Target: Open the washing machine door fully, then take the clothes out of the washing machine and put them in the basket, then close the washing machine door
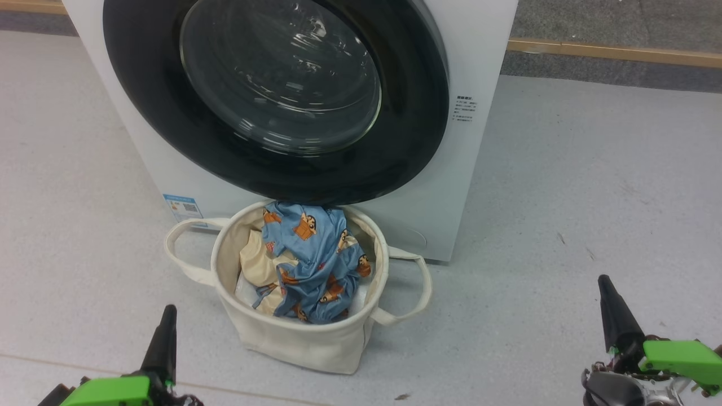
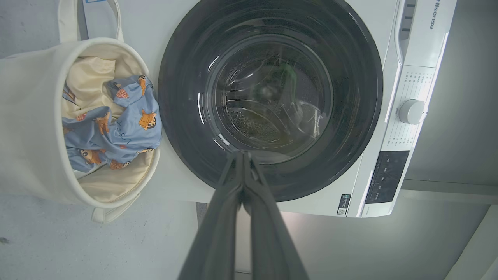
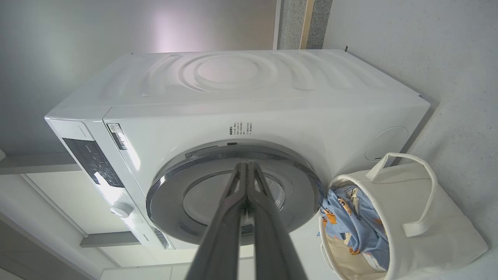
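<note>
Two claws sit low in the head view, well apart, both above bare grey floor [image 1: 564,197]. Left claw [image 1: 168,313]: fingers pressed together tip to tip, nothing held. Right claw [image 1: 604,285]: likewise closed tight and empty; its wrist view shows the two fingers meeting at one point. Neither touches anything. Ahead of the claws and between them, nearer the left claw than the right, stands the basket [image 1: 293,338], upright on the floor, one loop handle out to each side. Inside it lie the clothes [image 1: 318,254]: blue printed fabric heaped on top toward the right claw's side, with a cream piece [image 1: 256,265] beside and under it toward the left claw's side. Just beyond the basket, far from both claws, is the washing machine [image 1: 479,67], its front close behind the basket's far rim. Washing machine door [image 1: 146,113] lies flush against the front, closed; steel drum [image 2: 253,124] visible through the glass. Blue sticker [image 1: 183,208] at the front's lower corner, beyond the left claw. Dial [image 2: 411,111] and dark control panel [image 2: 385,177] lie farthest, past the door.
</note>
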